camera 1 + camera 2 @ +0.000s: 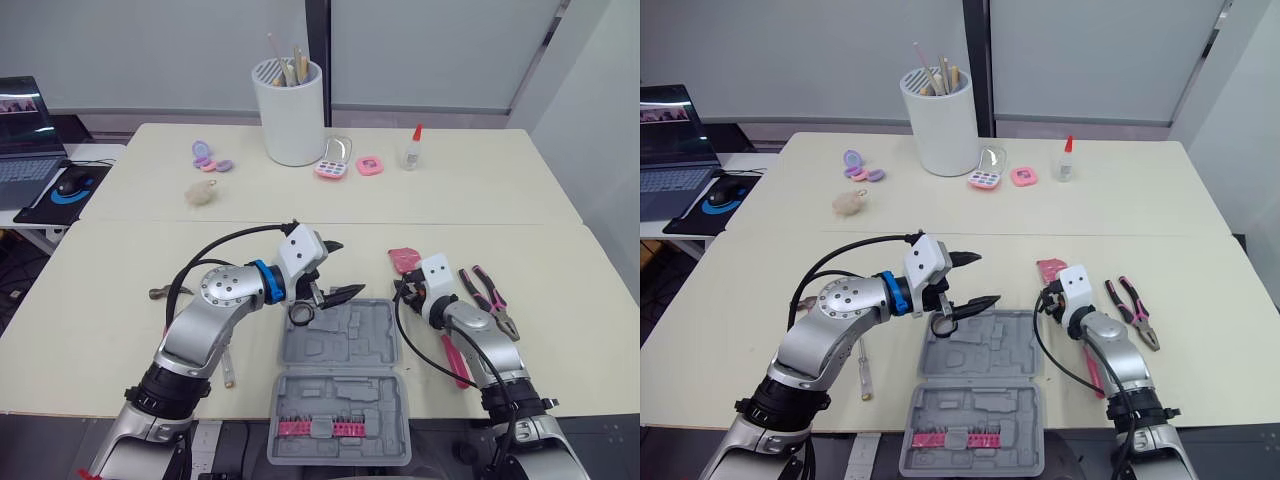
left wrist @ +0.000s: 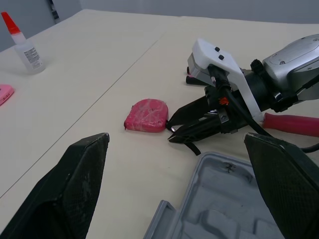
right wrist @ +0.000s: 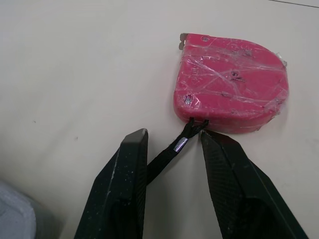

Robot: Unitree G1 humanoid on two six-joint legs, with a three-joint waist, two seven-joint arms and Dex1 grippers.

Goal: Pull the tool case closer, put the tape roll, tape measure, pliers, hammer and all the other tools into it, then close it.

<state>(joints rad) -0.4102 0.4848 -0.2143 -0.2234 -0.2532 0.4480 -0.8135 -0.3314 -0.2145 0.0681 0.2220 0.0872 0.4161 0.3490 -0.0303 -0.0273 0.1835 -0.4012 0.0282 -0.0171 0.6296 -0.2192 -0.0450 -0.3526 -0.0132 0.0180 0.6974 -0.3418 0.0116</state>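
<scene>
Tool case (image 1: 386, 352) open; tape roll (image 1: 301, 314) at its corner. Left gripper (image 1: 350, 268) fingers wide apart, empty. Right gripper (image 3: 173, 134) fingers, narrowly parted, straddle the tape measure (image 3: 229, 82) strap; pliers (image 1: 490, 300) and hammer (image 1: 455, 355) lie unpacked on the surface (image 1: 565, 350).

Across from me, on the far table (image 1: 480, 180), stands a tall white pot (image 1: 291, 112) with sticks (image 1: 287, 66) poking out of it. Just right of the pot lie an open pink box (image 1: 334, 162), a small pink box (image 1: 369, 166) and a little glue bottle (image 1: 412, 148) with a red tip. Left of the pot I see purple toys (image 1: 208, 156) and a fluffy ball (image 1: 201, 194). Far to my left are a laptop (image 1: 25, 140) and a mouse (image 1: 70, 183) on a mat (image 1: 45, 208).
</scene>
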